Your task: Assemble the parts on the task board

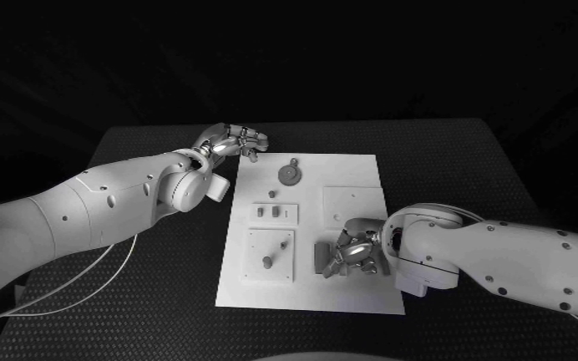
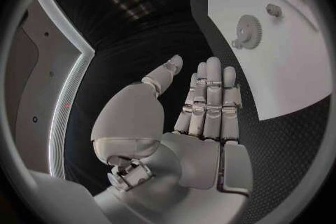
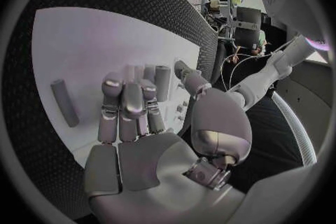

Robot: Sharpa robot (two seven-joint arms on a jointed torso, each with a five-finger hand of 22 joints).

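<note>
You've got two smooth white arms with small dark screw dots along their shells, each ending in a silver segmented left hand (image 1: 232, 140) and right hand (image 1: 354, 252), thin pale cables looping under the left arm (image 1: 84, 211).

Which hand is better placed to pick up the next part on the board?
Right, probably: the right hand hovers over the task board beside a loose part, while the left hand sits off the board's far corner.
</note>
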